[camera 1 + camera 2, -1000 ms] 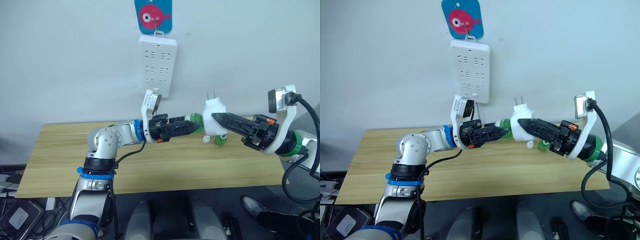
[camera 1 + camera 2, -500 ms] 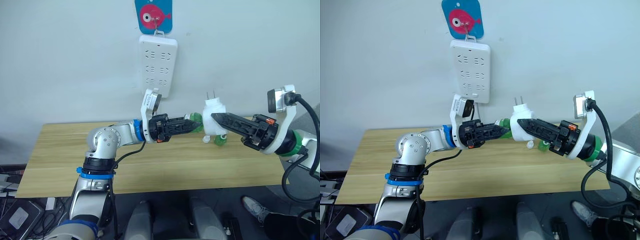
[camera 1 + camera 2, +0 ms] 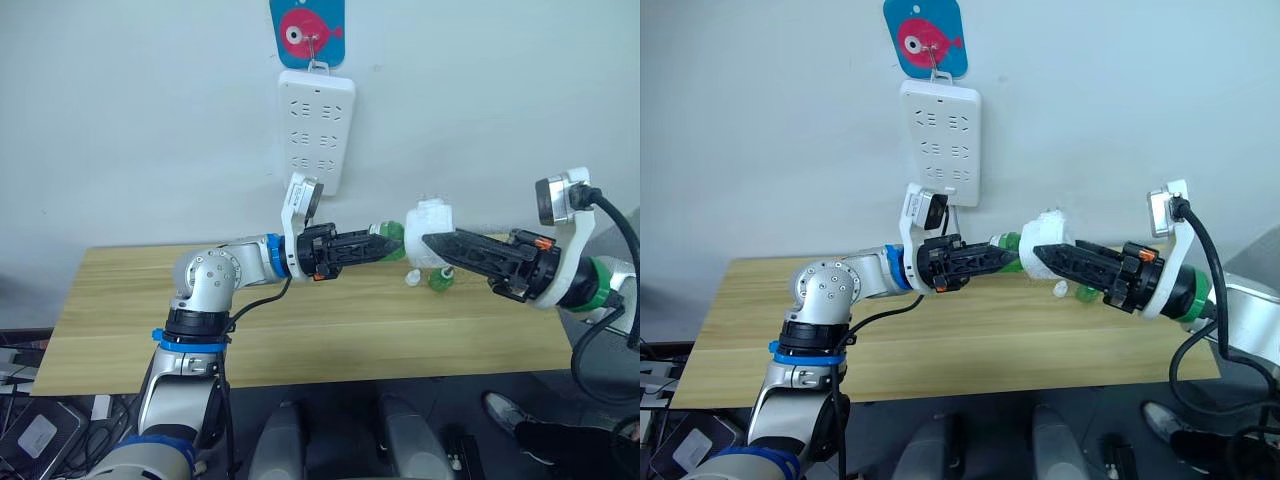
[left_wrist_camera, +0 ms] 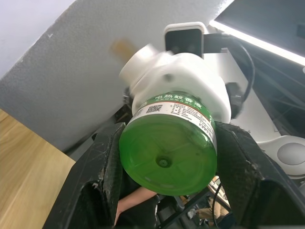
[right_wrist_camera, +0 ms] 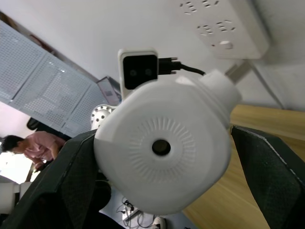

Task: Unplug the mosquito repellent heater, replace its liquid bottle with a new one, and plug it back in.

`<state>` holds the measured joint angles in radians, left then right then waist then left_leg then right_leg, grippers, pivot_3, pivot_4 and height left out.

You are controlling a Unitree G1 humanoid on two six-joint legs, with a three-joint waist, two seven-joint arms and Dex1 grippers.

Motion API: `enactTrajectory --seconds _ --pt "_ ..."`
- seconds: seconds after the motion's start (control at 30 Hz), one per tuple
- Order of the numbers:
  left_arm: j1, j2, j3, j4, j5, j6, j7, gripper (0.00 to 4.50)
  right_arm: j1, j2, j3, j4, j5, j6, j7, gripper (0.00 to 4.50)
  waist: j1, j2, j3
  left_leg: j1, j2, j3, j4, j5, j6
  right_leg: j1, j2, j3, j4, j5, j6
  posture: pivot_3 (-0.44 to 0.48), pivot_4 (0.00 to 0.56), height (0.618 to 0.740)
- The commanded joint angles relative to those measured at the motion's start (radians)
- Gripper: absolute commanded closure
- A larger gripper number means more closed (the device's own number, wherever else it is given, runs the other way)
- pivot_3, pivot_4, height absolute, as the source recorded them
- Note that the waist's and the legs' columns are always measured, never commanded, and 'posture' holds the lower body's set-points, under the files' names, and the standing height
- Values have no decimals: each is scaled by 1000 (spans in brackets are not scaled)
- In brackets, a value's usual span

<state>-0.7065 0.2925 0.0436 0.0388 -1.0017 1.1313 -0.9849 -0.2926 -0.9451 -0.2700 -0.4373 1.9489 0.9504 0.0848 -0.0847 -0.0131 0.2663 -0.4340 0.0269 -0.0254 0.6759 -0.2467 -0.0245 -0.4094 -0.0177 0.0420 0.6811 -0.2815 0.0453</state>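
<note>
At frame centre, the left tool (image 3: 385,243) is gripping the green liquid bottle (image 4: 167,150), the right tool (image 3: 432,243) releasing the white mosquito repellent heater (image 3: 428,225).

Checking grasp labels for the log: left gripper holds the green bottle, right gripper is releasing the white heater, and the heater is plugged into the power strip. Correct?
Not quite. The heater is not plugged into the power strip; the left eye view shows it held in mid-air above the table, apart from the strip. The rest stands: the left gripper holds the green bottle, and the right gripper is releasing the heater.
</note>
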Motion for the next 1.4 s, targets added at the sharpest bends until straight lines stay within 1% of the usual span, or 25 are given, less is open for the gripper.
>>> enactTrajectory --seconds 0.03,0.13,0.2,0.27,0.33,0.37,0.43,0.6,0.77,0.8,0.9,0.97,1.13,1.27,1.33,1.4 --pt "-10 6 0 -33 -25 2 -27 2012 8 -65 -79 55 23 16 -20 70 0 0 0 0 0 0 0 0 0 0 0 0 0 0 0 -175 257 740" --pt "-9 12 -1 -34 -24 1 -30 2012 31 -136 -111 117 23 39 -24 70 1 0 0 0 0 0 0 0 0 0 0 0 0 0 0 -171 254 740" --pt "-10 18 -5 -34 -22 -2 -36 2012 28 -157 -114 152 22 37 -20 70 2 -1 0 0 0 0 0 0 0 0 0 0 -1 0 0 -171 254 740" --pt "-12 22 -8 -33 -21 -2 -42 2012 -3 -145 -94 179 8 13 -44 70 2 -1 0 0 0 1 0 0 0 0 0 1 -1 0 0 -169 252 740" --pt "-13 27 -12 -34 -24 5 -49 2012 -49 -107 -59 194 -37 -14 -70 70 -1 -1 0 0 0 1 0 0 0 0 0 1 -1 0 0 -171 248 740" --pt "-14 30 -16 -36 -24 7 -56 2012 -71 -83 -43 199 -58 -25 -81 233 -4 -1 0 0 0 1 0 0 0 0 1 1 0 0 0 -171 248 740" --pt "-15 33 -18 -38 -24 9 -60 2012 -112 -37 -18 208 -83 -34 -86 671 -4 -1 0 0 0 1 -1 0 0 0 2 1 0 0 0 -170 246 740" --pt "-20 36 -18 -43 -32 23 -66 2012 -179 47 37 222 -170 -23 -73 2435 -2 -1 0 0 1 1 -1 0 0 -1 2 1 0 0 0 -166 248 740" --pt "-32 26 -3 -36 -48 43 -47 2012 -152 97 68 199 -224 16 -13 4336 4 -1 1 0 0 0 -1 0 0 -1 0 0 -1 0 0 -163 255 740" --pt "-36 21 3 -30 -53 48 -38 2012 -145 110 76 182 -224 21 -11 4495 4 -1 1 -1 0 0 -1 0 0 -1 0 0 -1 0 0 -163 255 740" --pt "-45 11 17 -15 -60 59 -11 2012 -122 138 92 121 -185 29 -18 4495 3 -1 1 0 0 0 -1 0 0 -1 0 1 0 0 0 -161 262 740" --pt "-49 1 29 -2 -59 58 13 2012 -102 145 98 76 -123 27 -37 4495 2 -1 1 0 0 0 -1 0 0 -1 0 0 0 0 0 -161 264 740" --pt "-55 -17 44 19 -48 44 53 2012 -44 113 115 -35 10 15 -60 4495 2 -2 1 0 0 -1 -1 0 0 -1 0 0 0 0 0 -165 272 740" --pt "-66 -36 60 42 -53 47 89 2012 -1 92 125 -104 23 0 -43 4495 2 -3 2 0 0 -1 -1 0 0 -1 0 0 0 0 0 -168 276 740" --pt "-66 -36 57 38 -52 44 88 2012 19 71 119 -109 23 -4 -50 4495 2 -4 2 0 0 -1 -1 0 0 -1 0 0 0 0 0 -168 276 740" --pt "-66 -35 55 35 -55 47 87 2012 41 36 94 -94 -22 7 -42 4495 3 -4 2 0 0 -1 -1 0 0 -1 0 0 -1 0 0 -168 276 740"
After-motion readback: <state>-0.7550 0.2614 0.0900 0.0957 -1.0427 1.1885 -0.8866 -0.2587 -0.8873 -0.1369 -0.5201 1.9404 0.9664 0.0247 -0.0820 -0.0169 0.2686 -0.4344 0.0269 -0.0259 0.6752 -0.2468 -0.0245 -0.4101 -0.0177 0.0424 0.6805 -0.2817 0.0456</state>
